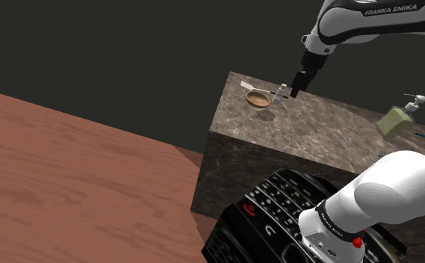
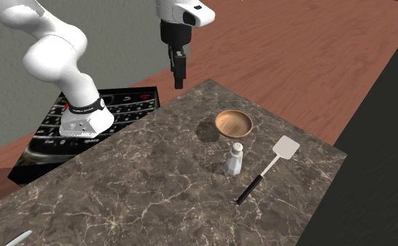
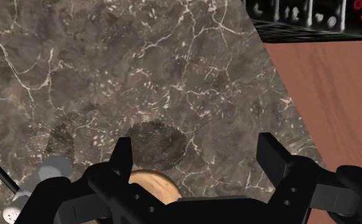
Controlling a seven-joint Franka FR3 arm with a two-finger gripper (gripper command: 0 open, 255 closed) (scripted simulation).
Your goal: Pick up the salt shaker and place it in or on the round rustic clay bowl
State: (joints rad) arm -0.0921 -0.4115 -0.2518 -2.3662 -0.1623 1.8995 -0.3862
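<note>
Reddish-brown wood floor point(image 1: 69, 172) all around, dark wall behind. Big block counter point(image 2: 148, 189) with a dark veined marble look takes up most of the second exterior view. The white arm point(image 1: 382, 19) reaches from its stand point(image 2: 50, 129), a box printed with a phone keypad that sits against the counter's side. Black gripper point(image 2: 179, 82) hangs in the air over the counter's edge, pointing down. Its fingers are spread wide with nothing between them, so it holds nothing. An olive soap dispenser point(image 1: 401, 118) with a white pump stands on the counter near the arm's base, well apart from the rest. A spatula point(image 2: 271, 168) with a black handle and pale blade lies flat on the counter. The brown round bowl point(image 2: 233, 123) sits on the counter, more or less below the gripper in the wrist view. The salt shaker point(image 2: 235, 159) is pale with a grey cap. It stands upright on the counter between bowl and spatula, near both but touching neither, and clear of the gripper.
</note>
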